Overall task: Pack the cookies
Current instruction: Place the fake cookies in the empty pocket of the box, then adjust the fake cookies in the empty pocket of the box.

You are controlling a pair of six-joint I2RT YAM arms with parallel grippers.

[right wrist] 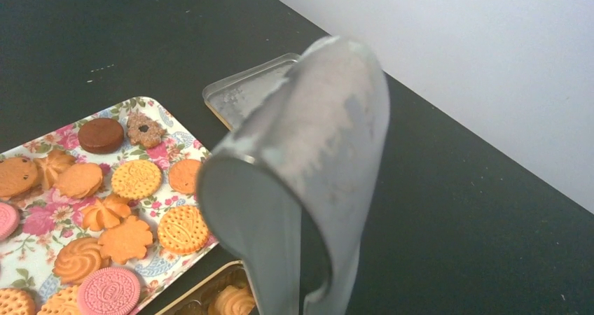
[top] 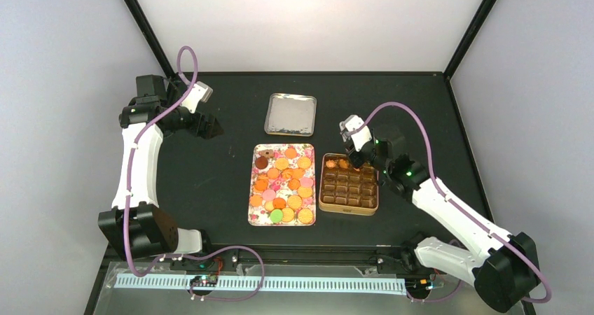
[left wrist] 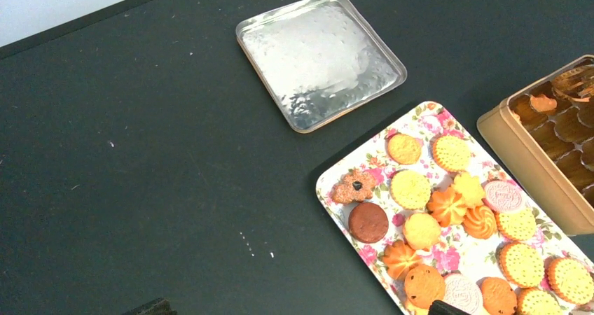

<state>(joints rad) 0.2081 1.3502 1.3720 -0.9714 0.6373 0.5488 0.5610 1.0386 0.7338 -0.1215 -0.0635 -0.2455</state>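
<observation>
left of the right gripper (top: 348,162) lie cookies (top: 281,164).

The cookies (top: 282,182) lie on the tray (top: 309,150), tin (top: 323,201) right, lid (top: 291,114) behind.

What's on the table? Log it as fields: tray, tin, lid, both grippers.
tray: floral, mid-table, covered with loose cookies
tin: beside the tray, on its right; a couple of cookies in its far-left cells
lid: silver, lying beyond the tray
left gripper: open, off to the left, holding nothing
right gripper: above the tin's far edge; grip unclear
</observation>
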